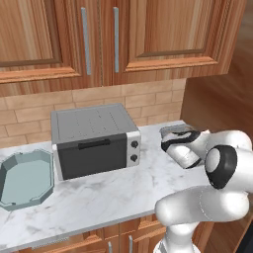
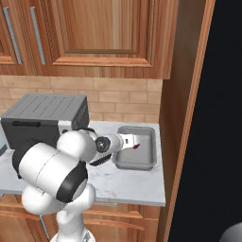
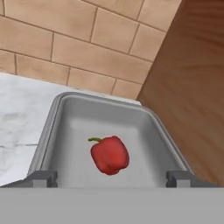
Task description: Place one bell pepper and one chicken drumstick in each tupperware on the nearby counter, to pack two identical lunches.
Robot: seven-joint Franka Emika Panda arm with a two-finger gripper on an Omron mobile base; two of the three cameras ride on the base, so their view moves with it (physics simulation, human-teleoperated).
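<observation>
Gripper (image 3: 111,178) spread wide above the grey tupperware (image 3: 65,113) — red bell pepper (image 3: 110,155) lies inside (presumably just dropped), drumstick not yet added.

In the left base view the arm covers most of the grey tupperware (image 1: 174,131) at the worktop's (image 1: 99,197) right end. The teal tupperware (image 1: 24,180) is cut by the left edge. In the right base view the bell pepper (image 2: 136,146) shows as a sliver beside the pincer (image 2: 134,140).

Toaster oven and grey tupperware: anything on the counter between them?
Bare marble counter between the toaster oven and grey tupperware; the arm hangs over that stretch in the right base view.
</observation>
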